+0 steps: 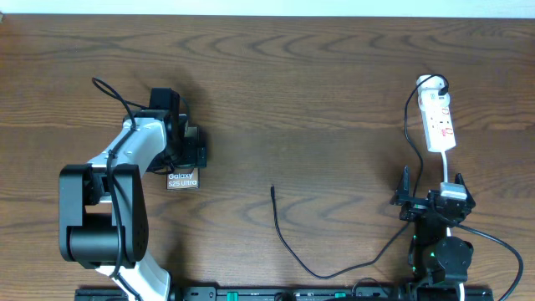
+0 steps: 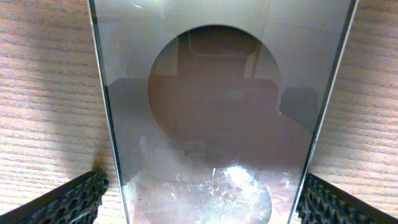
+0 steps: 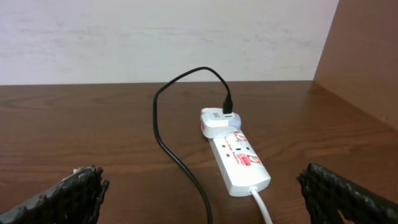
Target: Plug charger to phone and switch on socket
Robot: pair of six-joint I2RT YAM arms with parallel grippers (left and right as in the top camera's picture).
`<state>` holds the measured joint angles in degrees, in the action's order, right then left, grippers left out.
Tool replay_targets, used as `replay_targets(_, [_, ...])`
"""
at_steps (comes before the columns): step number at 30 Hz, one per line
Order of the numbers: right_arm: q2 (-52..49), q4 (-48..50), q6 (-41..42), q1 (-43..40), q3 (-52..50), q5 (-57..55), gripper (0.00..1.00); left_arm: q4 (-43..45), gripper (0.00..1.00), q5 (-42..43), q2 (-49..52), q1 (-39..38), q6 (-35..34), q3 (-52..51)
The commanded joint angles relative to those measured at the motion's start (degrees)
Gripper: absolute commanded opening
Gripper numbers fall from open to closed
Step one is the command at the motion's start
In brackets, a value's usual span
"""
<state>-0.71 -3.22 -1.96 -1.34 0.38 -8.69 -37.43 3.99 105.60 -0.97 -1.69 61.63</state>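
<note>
The phone [image 1: 182, 179] lies on the wooden table at the left, and only its lettered end shows from overhead. It fills the left wrist view [image 2: 211, 112], with the pale oval on its glass. My left gripper [image 1: 189, 157] is open and straddles the phone's long sides [image 2: 202, 208]; the right finger is at the edge and a sliver of wood shows at the left. The charger's plug tip [image 1: 272, 189] lies free mid-table, its cable [image 3: 163, 146] running to the adapter on the socket [image 1: 439, 121] [image 3: 239, 162]. My right gripper [image 1: 435, 197] [image 3: 214, 202] is open and empty, short of the socket.
The charger cable loops along the front of the table [image 1: 326, 273] between the two arms. The socket's white cord [image 3: 261, 208] runs back toward my right gripper. A wall [image 3: 168, 37] stands behind the table's far edge.
</note>
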Motion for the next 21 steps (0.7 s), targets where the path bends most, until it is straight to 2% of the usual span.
replay_targets(1, [0.31, -0.24, -0.46, 1.01, -0.07, -0.37, 0.99, 0.07, 0.98, 3.04, 0.94, -0.02, -0.07, -1.46])
replay_targets(10, [0.31, -0.24, -0.46, 1.01, -0.07, -0.39, 0.99, 0.07, 0.98, 6.49, 1.55, -0.02, 1.88, -1.46])
replay_targets(21, [0.31, -0.24, -0.48, 1.01, -0.07, -0.39, 0.99, 0.07, 0.98, 5.44, 1.57, -0.02, 1.84, -1.46])
